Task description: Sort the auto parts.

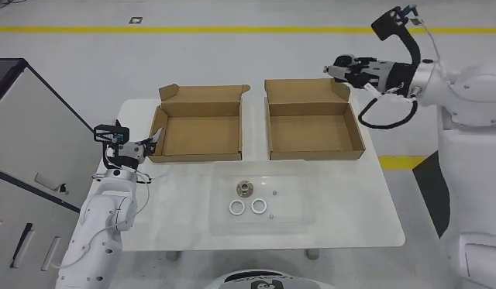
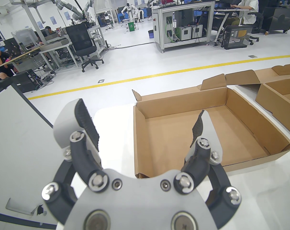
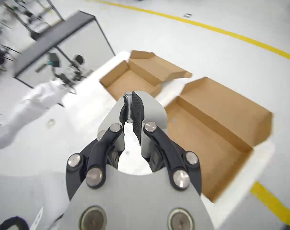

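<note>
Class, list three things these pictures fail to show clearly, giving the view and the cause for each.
1. Threaded bolt, right wrist view: the right end effector clamps it, hiding the sides it grips.
2. Small pieces near the white rings, top view: too small to identify.
3. Farther box, left wrist view: cut off by the picture's edge.

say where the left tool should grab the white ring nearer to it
Best come straight down from above and pinch the white ring across its band, one finger in the hole, one outside: it lies flat with the hole facing up.
</note>
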